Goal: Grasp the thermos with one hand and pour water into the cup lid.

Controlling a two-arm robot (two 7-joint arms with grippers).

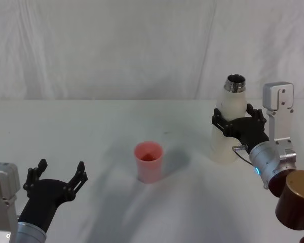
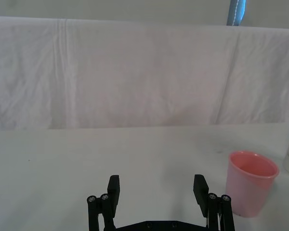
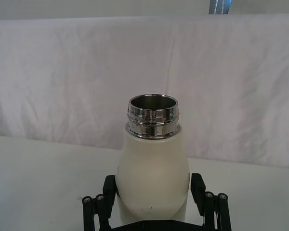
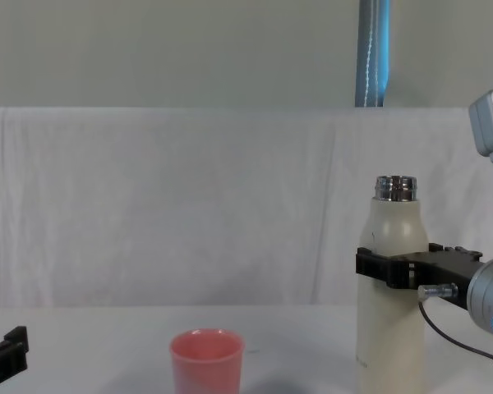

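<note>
The cream-white thermos (image 1: 232, 104) stands upright at the right of the white table, its steel neck (image 3: 152, 115) open and uncapped. My right gripper (image 1: 235, 120) reaches in from the right and is open around the thermos (image 4: 392, 230) at about mid-height, one black finger (image 3: 198, 186) on each side. The pink cup lid (image 1: 149, 162) stands upright near the table's middle, well to the left of the thermos and apart from it. At the front left my left gripper (image 1: 58, 174) hovers open, holding nothing, with the cup lid (image 2: 251, 185) off to one side.
A white cloth (image 4: 189, 205) hangs behind the table (image 1: 91, 131). A blue pole (image 4: 374, 53) rises behind it. A brown cylindrical arm part (image 1: 298, 200) sits at the front right. Bare tabletop lies between cup lid and thermos.
</note>
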